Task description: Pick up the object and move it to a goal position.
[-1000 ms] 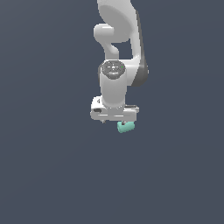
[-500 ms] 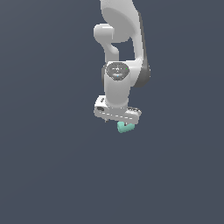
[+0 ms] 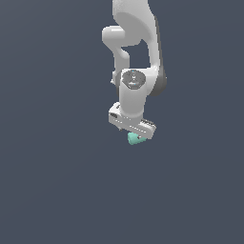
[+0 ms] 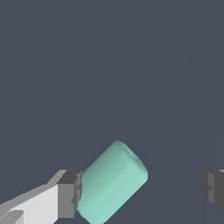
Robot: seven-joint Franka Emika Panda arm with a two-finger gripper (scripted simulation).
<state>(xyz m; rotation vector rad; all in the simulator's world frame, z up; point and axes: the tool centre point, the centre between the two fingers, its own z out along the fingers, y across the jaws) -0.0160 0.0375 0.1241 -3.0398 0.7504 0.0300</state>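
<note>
While touching one pad, teal cylinder [image 4: 113, 183] tilted diagonally, between wide-open jaws, ungripped.

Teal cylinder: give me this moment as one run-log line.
object: teal cylinder | pose: tilted | hand: open, fingers straddle it | contact: beside one finger, gap to the other | grasp: not closed

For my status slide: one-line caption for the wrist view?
Teal cylinder lying tilted beside one finger of the open tool, other finger well apart.
</note>
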